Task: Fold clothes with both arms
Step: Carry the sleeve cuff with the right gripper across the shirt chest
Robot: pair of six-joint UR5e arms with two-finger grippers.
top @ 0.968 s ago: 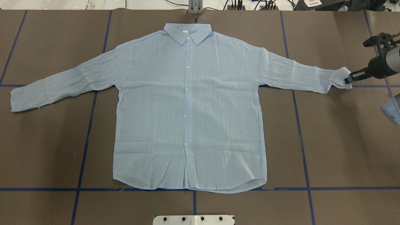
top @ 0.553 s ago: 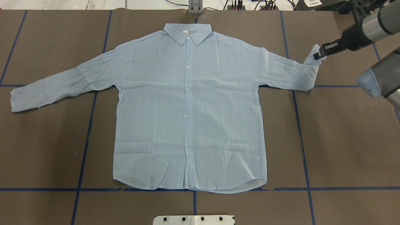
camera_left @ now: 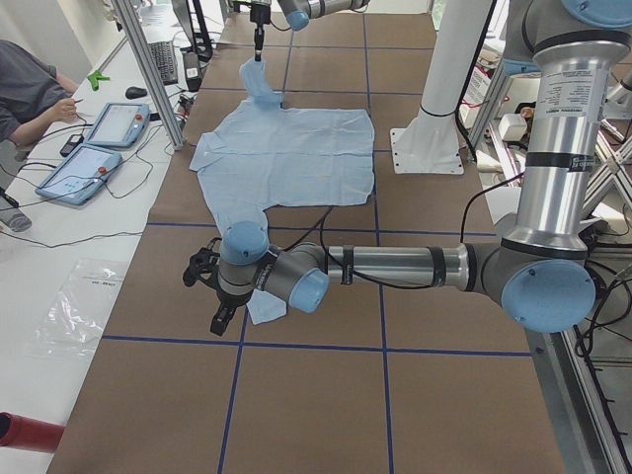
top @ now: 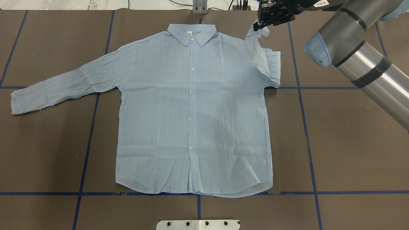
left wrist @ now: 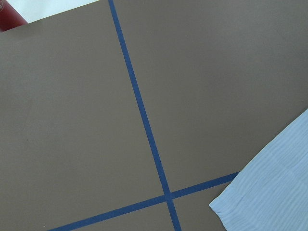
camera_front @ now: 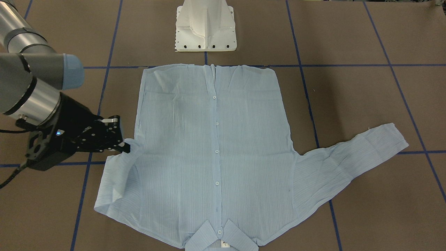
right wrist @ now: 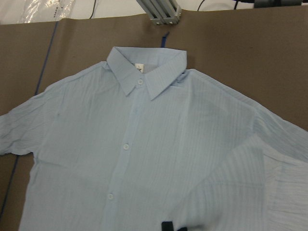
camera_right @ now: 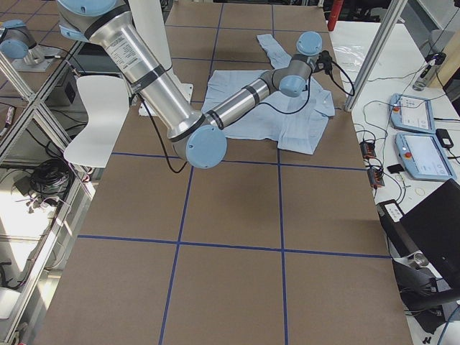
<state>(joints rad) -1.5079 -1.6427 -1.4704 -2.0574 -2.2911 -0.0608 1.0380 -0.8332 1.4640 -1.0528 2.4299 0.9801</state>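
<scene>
While the right claw [camera_front: 124,147] pinches the shirt [top: 191,121], its label [right wrist: 138,67] is illegible.

The overhead view looks forward and down from behind the robot and takes in the whole shirt [top: 191,111] on the table [top: 351,143], the collar [top: 192,33] on the far side. The front-facing view looks steeply down from the opposite side, so there the collar is near and the white base [camera_front: 205,28] is at the top. Both side views look along the table from its ends, high and far. The left wrist camera sits low and sees table and one sleeve corner [left wrist: 269,187]. The right wrist camera looks on collar and chest.
</scene>
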